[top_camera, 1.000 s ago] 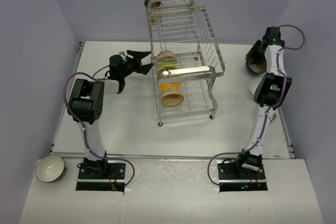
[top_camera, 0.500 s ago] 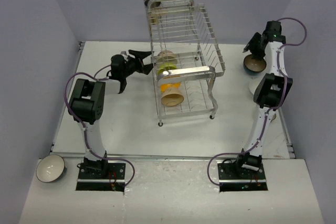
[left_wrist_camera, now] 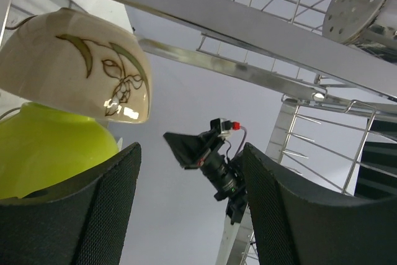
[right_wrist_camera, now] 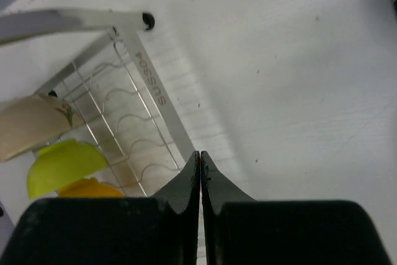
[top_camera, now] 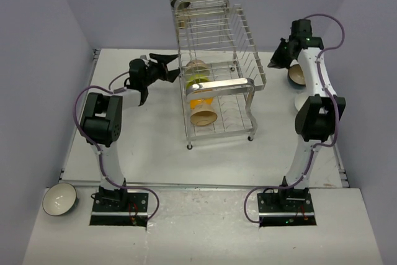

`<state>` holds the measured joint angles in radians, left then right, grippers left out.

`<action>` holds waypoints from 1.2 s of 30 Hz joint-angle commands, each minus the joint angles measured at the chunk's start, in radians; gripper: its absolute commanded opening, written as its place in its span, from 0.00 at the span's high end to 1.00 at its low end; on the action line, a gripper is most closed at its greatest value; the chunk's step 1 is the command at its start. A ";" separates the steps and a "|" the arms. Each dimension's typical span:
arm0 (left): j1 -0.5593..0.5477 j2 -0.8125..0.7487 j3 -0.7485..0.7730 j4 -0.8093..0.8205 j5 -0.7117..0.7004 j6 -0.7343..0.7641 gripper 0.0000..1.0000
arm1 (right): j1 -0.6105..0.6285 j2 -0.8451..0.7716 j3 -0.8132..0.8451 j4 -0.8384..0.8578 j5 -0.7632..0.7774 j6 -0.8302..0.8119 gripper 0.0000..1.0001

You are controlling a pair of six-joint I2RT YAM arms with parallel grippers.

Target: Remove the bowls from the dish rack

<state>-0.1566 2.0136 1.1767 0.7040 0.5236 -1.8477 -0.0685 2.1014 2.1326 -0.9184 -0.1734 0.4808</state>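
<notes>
The chrome dish rack [top_camera: 217,48] stands at the table's middle back. Its lower tier holds a cream leaf-patterned bowl [top_camera: 197,66], a lime bowl [top_camera: 198,81], a yellow bowl [top_camera: 200,100] and a tan bowl [top_camera: 203,115]. My left gripper [top_camera: 172,68] hovers open at the rack's left side, empty. The left wrist view looks sideways; the cream bowl [left_wrist_camera: 80,60] and lime bowl [left_wrist_camera: 49,147] lie left of the gripper [left_wrist_camera: 192,209]. My right gripper [top_camera: 274,61] hangs shut and empty, raised right of the rack. Its wrist view looks down on the gripper [right_wrist_camera: 200,154], the rack base [right_wrist_camera: 152,85] and those bowls.
A tan-lined bowl [top_camera: 298,76] sits on the table at the back right, partly behind the right arm. Another bowl [top_camera: 59,198] rests off the table's near left corner. A perforated steel cup [left_wrist_camera: 366,4] hangs on the rack's upper tier.
The right gripper lifted off the bowl at the back right, swung left toward the rack and shut empty. The left gripper edged slightly toward the back, still open.
</notes>
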 commanded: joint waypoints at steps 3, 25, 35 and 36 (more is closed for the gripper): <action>-0.014 -0.046 0.096 -0.101 -0.025 0.045 0.33 | 0.039 -0.121 -0.180 -0.063 -0.017 0.061 1.00; -0.043 -0.062 0.152 -0.176 -0.040 0.068 0.35 | 0.177 -0.354 -0.689 0.029 0.075 0.117 1.00; -0.043 -0.065 0.149 -0.152 -0.031 0.047 0.34 | 0.177 -0.362 -0.809 0.095 0.055 0.136 1.00; -0.043 -0.065 0.150 -0.152 -0.031 0.045 0.35 | 0.179 -0.365 -0.815 0.099 0.055 0.136 1.00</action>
<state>-0.1997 1.9980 1.2922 0.5297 0.4862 -1.8111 0.1104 1.7916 1.3273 -0.8600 -0.1226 0.5983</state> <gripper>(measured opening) 0.656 0.003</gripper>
